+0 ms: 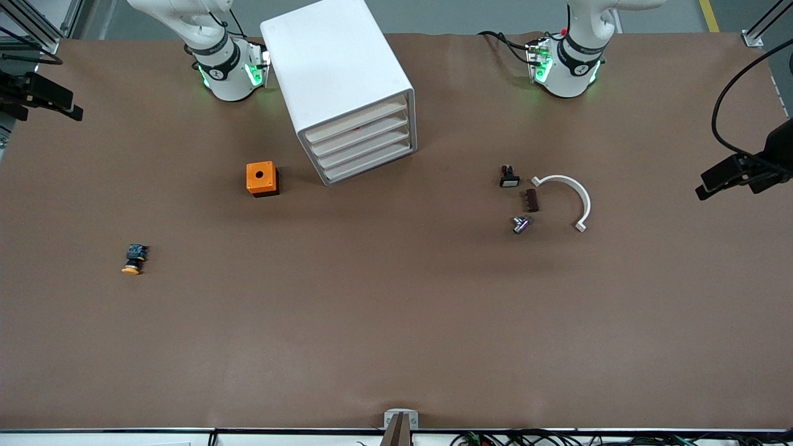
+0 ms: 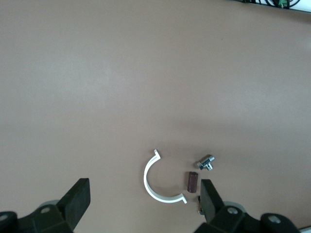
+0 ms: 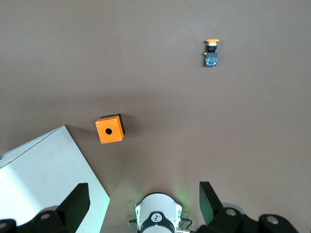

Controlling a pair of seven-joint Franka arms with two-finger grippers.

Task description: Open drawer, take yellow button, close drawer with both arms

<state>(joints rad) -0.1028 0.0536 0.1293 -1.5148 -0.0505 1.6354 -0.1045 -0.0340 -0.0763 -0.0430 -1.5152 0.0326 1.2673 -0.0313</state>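
The white cabinet (image 1: 337,80) stands between the two arm bases, and a corner of it shows in the right wrist view (image 3: 43,170). Its top drawer (image 1: 359,124) sits flush with the three below. The button (image 1: 134,259) lies on the table toward the right arm's end, nearer the front camera than the cabinet, and shows in the right wrist view (image 3: 211,52). My left gripper (image 2: 145,201) is open and empty, high over the small parts. My right gripper (image 3: 144,201) is open and empty, high over the table near the orange box. Both grippers show in the front view.
An orange cube box with a hole (image 1: 261,178) sits beside the cabinet. Toward the left arm's end lie a black switch with a white cap (image 1: 509,178), a brown piece (image 1: 531,200), a metal fitting (image 1: 520,224) and a white C-shaped clamp (image 1: 567,192).
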